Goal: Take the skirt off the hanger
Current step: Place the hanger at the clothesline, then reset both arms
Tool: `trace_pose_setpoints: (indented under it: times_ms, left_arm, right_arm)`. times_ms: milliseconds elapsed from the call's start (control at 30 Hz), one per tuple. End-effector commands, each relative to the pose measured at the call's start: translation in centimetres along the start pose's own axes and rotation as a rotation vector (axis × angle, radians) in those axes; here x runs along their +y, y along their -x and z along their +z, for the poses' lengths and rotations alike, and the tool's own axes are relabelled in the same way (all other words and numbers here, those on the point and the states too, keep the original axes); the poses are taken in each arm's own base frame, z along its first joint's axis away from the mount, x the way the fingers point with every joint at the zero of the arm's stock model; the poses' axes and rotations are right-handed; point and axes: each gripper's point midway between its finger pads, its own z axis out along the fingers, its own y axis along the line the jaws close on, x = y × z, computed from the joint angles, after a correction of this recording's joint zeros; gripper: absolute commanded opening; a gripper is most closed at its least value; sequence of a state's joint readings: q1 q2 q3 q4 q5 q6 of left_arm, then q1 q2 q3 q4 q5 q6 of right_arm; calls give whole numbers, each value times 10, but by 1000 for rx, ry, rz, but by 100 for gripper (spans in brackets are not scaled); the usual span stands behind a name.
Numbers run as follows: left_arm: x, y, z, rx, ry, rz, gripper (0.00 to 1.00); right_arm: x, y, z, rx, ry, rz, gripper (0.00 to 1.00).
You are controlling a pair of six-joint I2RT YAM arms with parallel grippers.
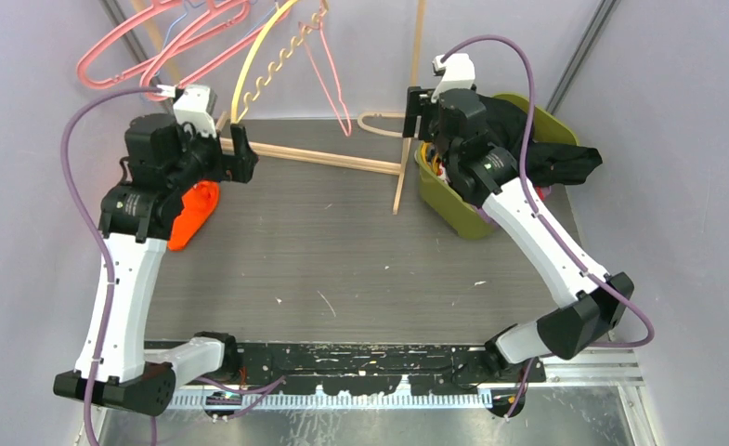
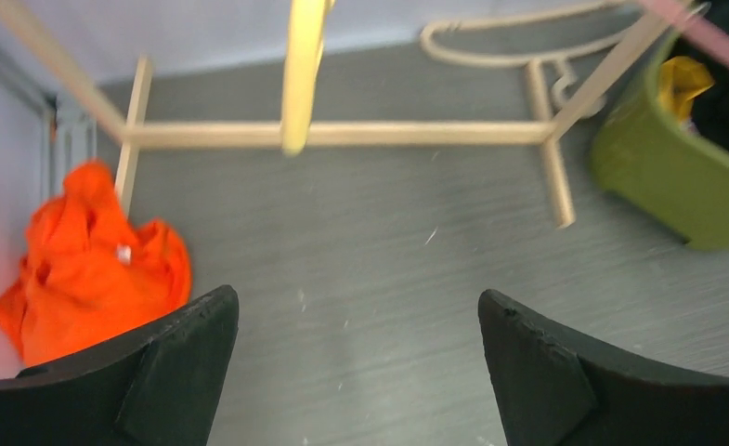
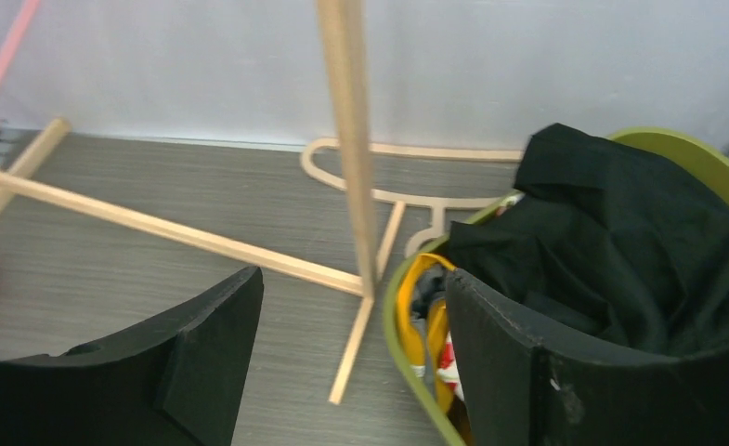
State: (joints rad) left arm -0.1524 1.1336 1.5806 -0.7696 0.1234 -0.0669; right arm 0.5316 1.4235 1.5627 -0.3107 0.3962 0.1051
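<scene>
An orange garment [image 1: 193, 212] lies crumpled on the table at the left, beside the rack's left foot, with no hanger on it that I can see; it also shows in the left wrist view [image 2: 91, 251]. My left gripper [image 1: 243, 153] is open and empty, raised to the right of the garment, and its jaws stand wide apart over bare table [image 2: 356, 307]. My right gripper [image 1: 421, 111] is open and empty, next to the rack's right post and the green bin [image 3: 353, 288]. Bare pink hangers [image 1: 156, 42] and a yellow hanger [image 1: 258, 56] hang on the rack.
A wooden rack's base bar [image 1: 314, 155] crosses the back of the table. A beige hanger [image 1: 384, 123] lies flat behind it. A green bin [image 1: 458, 209] at the right holds black cloth [image 1: 546, 149] and coloured items. Walls close in on both sides.
</scene>
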Motion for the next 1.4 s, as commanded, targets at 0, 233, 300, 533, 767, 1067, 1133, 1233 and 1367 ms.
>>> trace_pose_setpoints:
  times_ms: [0,233,300,533,767,1067,1133,1233,1367]
  left_arm:
    - [28,-62,0,205,152,11,100]
    - [47,-102,8,282,218,-62,100]
    - [49,-110,13,303,204,-93,100]
    - [60,-122,21,325,186,-208,100]
    - [64,-120,18,278,222,-213,100]
    - [75,-118,19,248,307,-230,100]
    - [75,-117,20,243,315,-221,100]
    - [75,-115,22,236,320,-213,100]
    - [75,-113,24,231,326,-216,100]
  right_arm:
    - [-47,13,15,-41,-146,6,79]
    - [-158,-27,58,62,-360,145,81]
    - [-179,-41,70,112,-396,103,81]
    - [-172,-54,105,207,-335,127,100]
    - [-152,-57,103,225,-314,109,100]
    - [-148,-40,91,201,-304,68,100]
    - [-154,-34,88,195,-341,-38,100]
    - [-160,-23,86,171,-382,-177,100]
    - [-164,-13,87,158,-406,-205,100]
